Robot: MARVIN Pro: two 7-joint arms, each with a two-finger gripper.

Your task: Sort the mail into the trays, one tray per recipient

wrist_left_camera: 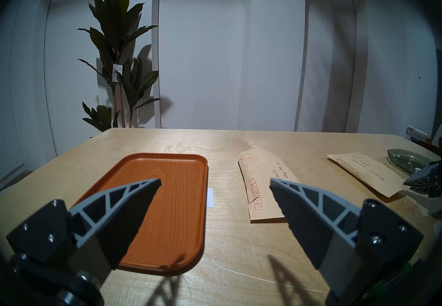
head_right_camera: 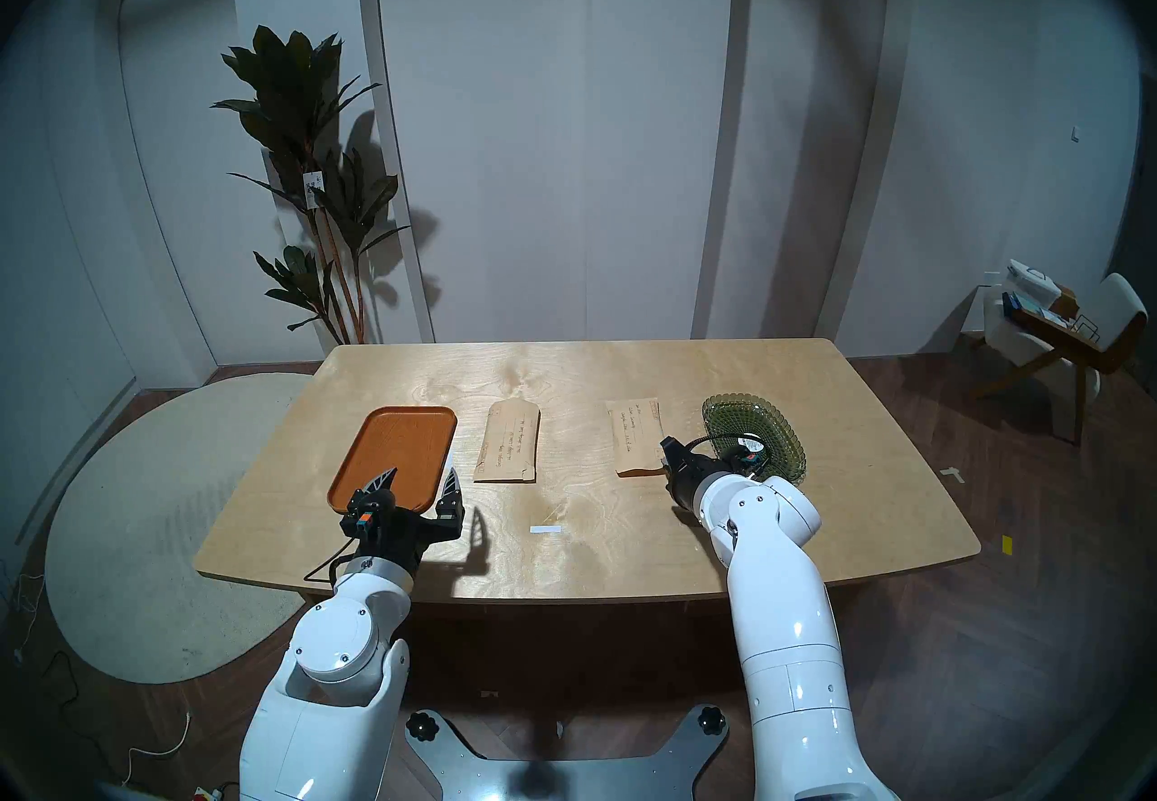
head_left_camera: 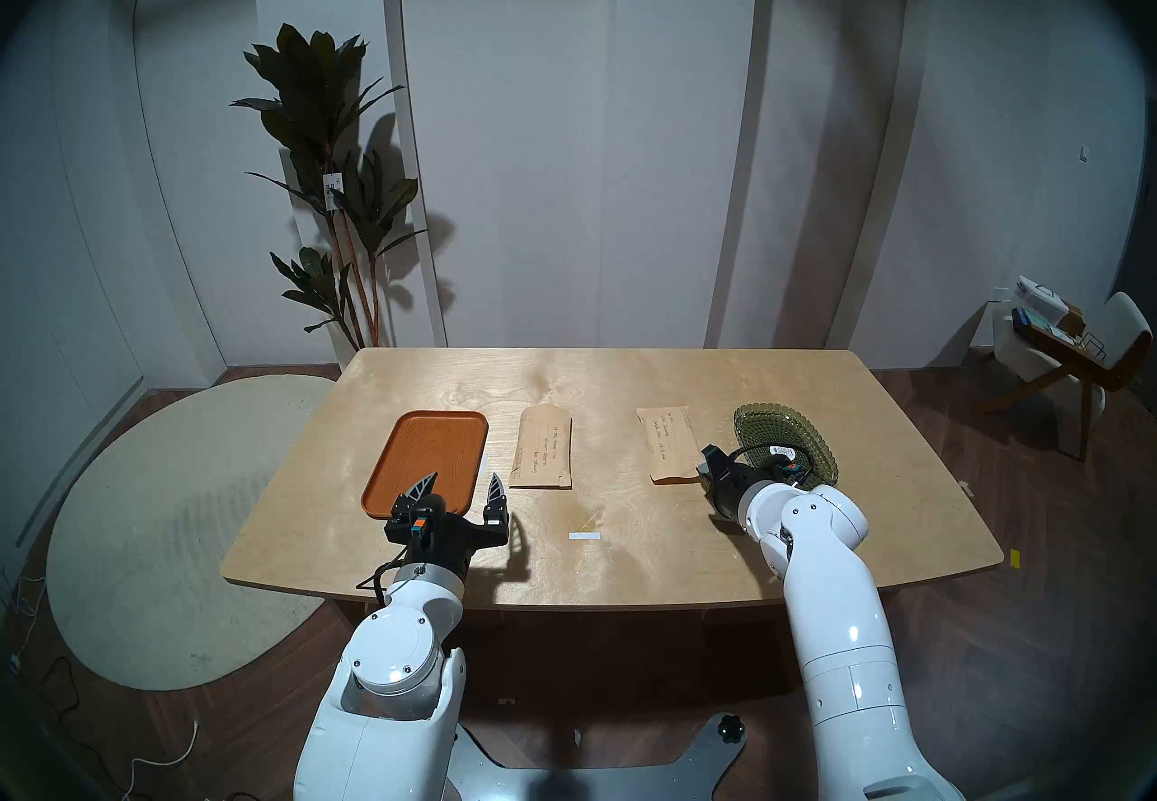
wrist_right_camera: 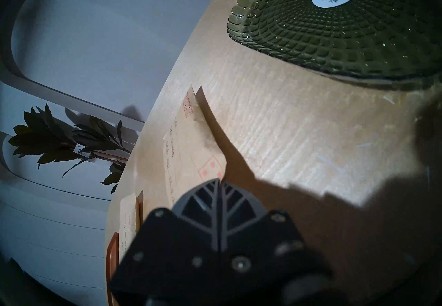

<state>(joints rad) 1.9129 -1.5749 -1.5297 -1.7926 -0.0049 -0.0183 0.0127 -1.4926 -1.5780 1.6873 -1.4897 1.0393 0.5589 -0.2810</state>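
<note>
Two tan envelopes lie on the table (head_left_camera: 613, 380). The left envelope (head_left_camera: 543, 449) lies flat beside the orange-brown tray (head_left_camera: 432, 449), also in the left wrist view (wrist_left_camera: 258, 174). The right envelope (head_left_camera: 668, 440) lies left of the green glass dish (head_left_camera: 761, 418). My right gripper (head_left_camera: 704, 471) is shut on this envelope's near right corner (wrist_right_camera: 191, 154), which is slightly raised; its closed fingertips (wrist_right_camera: 218, 180) meet at the paper's edge. The dish (wrist_right_camera: 311, 35) is empty, with a round sticker. My left gripper (head_left_camera: 463, 479) is open and empty above the tray's near end (wrist_left_camera: 167, 202).
A small white tape strip (head_left_camera: 584, 535) lies on the table near the front, between the arms. Another white strip (wrist_left_camera: 210, 196) lies at the tray's right edge. A plant (head_left_camera: 325, 167) stands behind the table's far left corner.
</note>
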